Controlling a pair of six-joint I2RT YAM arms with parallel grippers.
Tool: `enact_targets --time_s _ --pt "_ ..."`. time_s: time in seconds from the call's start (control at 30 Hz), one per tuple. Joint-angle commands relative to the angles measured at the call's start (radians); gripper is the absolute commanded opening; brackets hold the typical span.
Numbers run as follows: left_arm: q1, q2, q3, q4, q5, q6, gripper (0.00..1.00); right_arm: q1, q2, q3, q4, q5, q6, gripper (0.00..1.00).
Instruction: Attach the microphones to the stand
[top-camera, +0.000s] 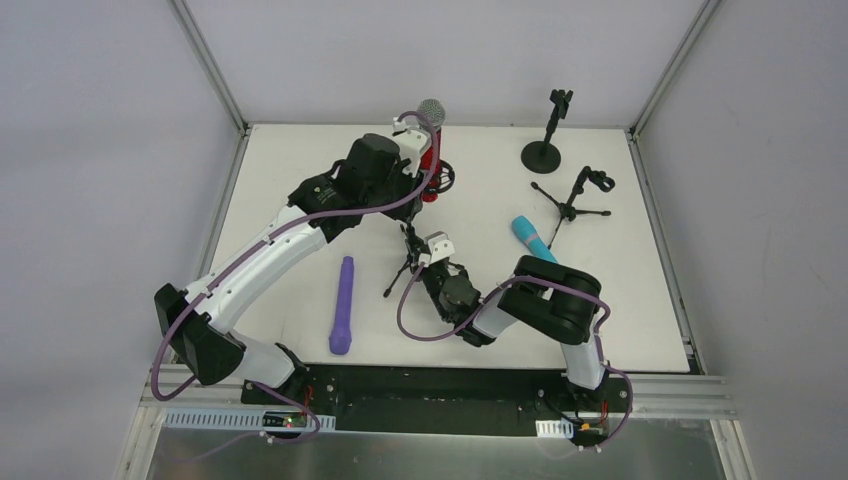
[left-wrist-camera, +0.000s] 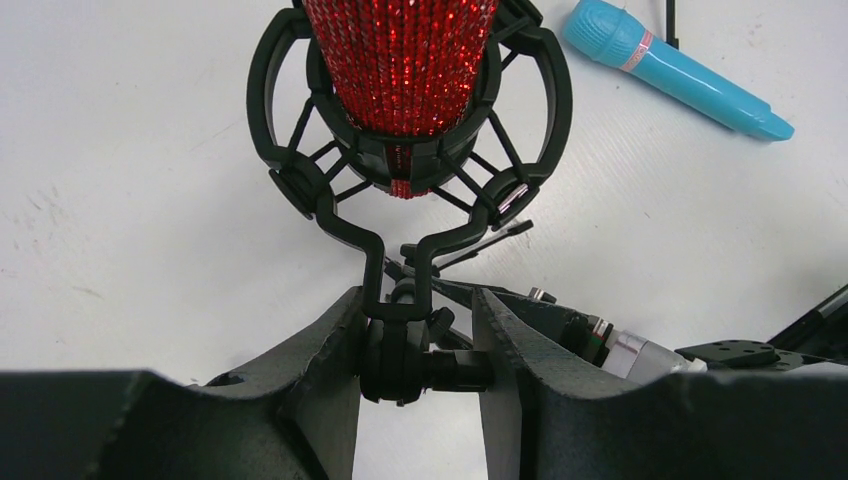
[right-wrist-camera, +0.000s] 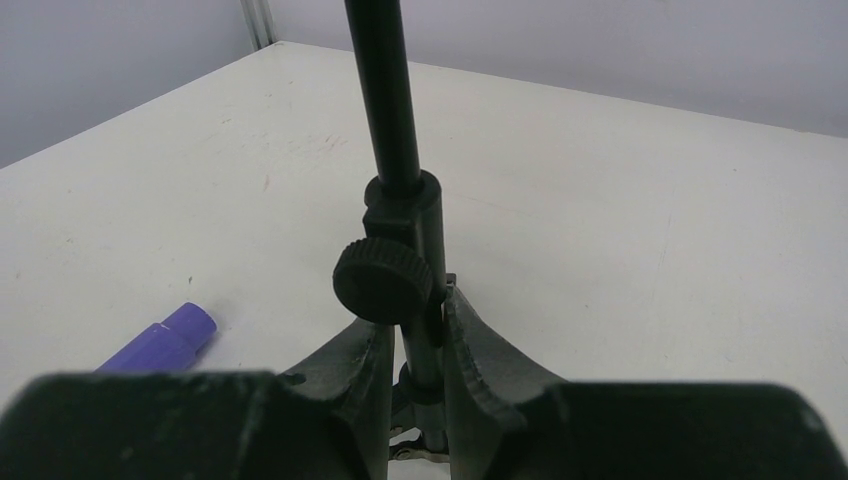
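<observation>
Red glitter microphone (left-wrist-camera: 405, 60) was seated upright in black shock mount (left-wrist-camera: 300, 170), worktop (top-camera: 620, 300) twelve o'clock. Left pincer (left-wrist-camera: 420, 335) was clamped on mount's pivot; right pincer (right-wrist-camera: 415, 340) on stand pole (right-wrist-camera: 385, 100). Purple microphone (top-camera: 343, 305), eight o'clock, and cyan microphone (top-camera: 530, 238), three o'clock, were laid flat. Both judged light, stiff, roll-prone; mid-barrel grip advised.

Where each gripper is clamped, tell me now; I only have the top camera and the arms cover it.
Observer: The right gripper is shut on the stand's post, just under its black knob.
Operator: Now the left one.
Observer: The left gripper pinches the black joint beneath the ring mount.
Operator: Confirm the red microphone is seated.
Observer: The red microphone sits through that ring, its tip poking out below.
</observation>
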Motion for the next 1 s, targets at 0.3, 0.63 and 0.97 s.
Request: enact_targets --time_s 0.3,0.63,0.97 --pt "0.068 -0.064 0.183 0.008 0.197 -0.073 0.0 -0.016 0.046 -0.002 -0.072 0.026 0.04 0.0" --pt "0.068 -0.033 0.255 -0.012 0.223 -0.085 0.0 -0.015 0.051 0.003 -0.072 0.019 0.048 0.0" --pt "0.068 -0.021 0.264 -0.022 0.219 -0.078 0.0 -0.014 0.035 -0.002 -0.072 0.015 0.051 0.0"
